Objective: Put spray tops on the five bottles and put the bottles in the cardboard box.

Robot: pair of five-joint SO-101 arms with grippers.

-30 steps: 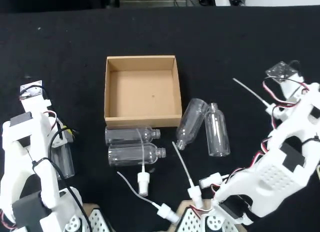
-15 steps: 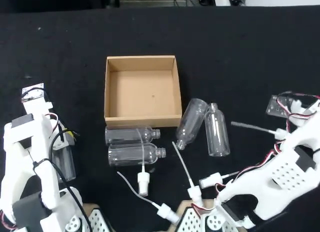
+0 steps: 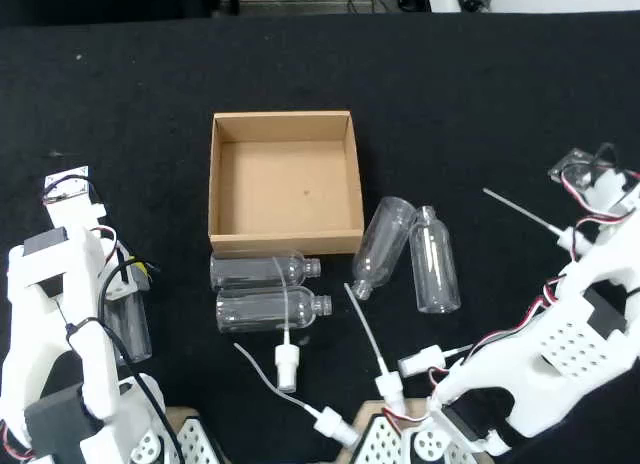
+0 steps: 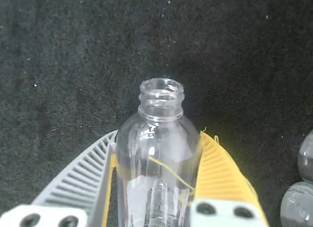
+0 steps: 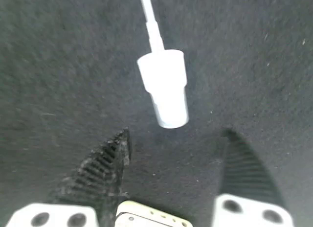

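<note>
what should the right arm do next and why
Probably ease the right gripper forward until its open fingers flank the spray top. The top sits just beyond the fingertips, lined up between them but ungripped. The left gripper holds an uncapped bottle that needs it.

Both arms are built of white, blocky shells. The left arm (image 3: pixel 60 304) has black motor blocks at its joints, with thin red, white and black cables (image 3: pixel 105 234) looping along it. The right arm (image 3: pixel 560 349) bears a panel of small round holes and red-and-white wires (image 3: pixel 542 294). The left arm ends in a ribbed grey finger (image 4: pixel 88 173) and a ribbed yellow finger (image 4: pixel 217 170) on white mounts with dark screw holes. The right arm's fingers (image 5: pixel 105 163) are black and ribbed.
</note>
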